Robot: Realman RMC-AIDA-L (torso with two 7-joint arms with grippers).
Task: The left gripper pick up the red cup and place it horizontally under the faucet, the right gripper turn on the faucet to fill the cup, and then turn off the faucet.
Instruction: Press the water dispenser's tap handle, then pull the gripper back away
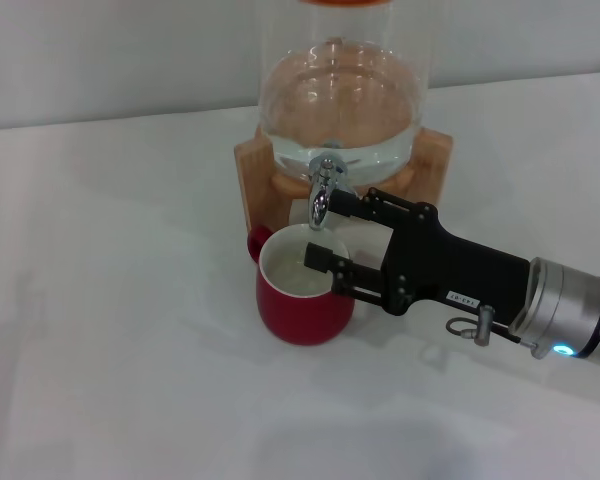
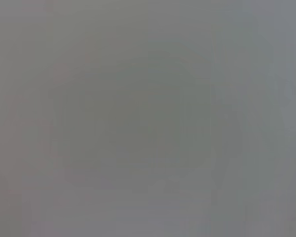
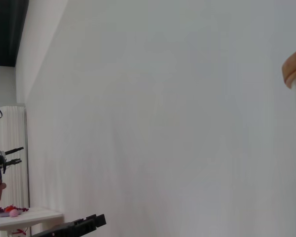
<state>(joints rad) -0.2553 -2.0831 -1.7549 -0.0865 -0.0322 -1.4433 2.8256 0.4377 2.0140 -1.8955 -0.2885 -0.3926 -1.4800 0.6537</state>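
The red cup (image 1: pixel 302 300) stands upright on the white table, its white inside facing up and its small handle (image 1: pixel 257 240) pointing to the back left. It sits right under the chrome faucet (image 1: pixel 324 190). My right gripper (image 1: pixel 325 230) reaches in from the right, open. One finger (image 1: pixel 352 204) lies beside the faucet's spout and the other (image 1: pixel 332 268) hangs over the cup's mouth. The left gripper is out of view in the head view, and the left wrist view shows only flat grey.
The faucet sits on a clear glass dispenser (image 1: pixel 342 95) holding water, in a wooden stand (image 1: pixel 255 175) at the table's back middle. The white table (image 1: pixel 110 330) stretches to the left and front. The right wrist view shows a white surface and a wooden edge (image 3: pixel 293 69).
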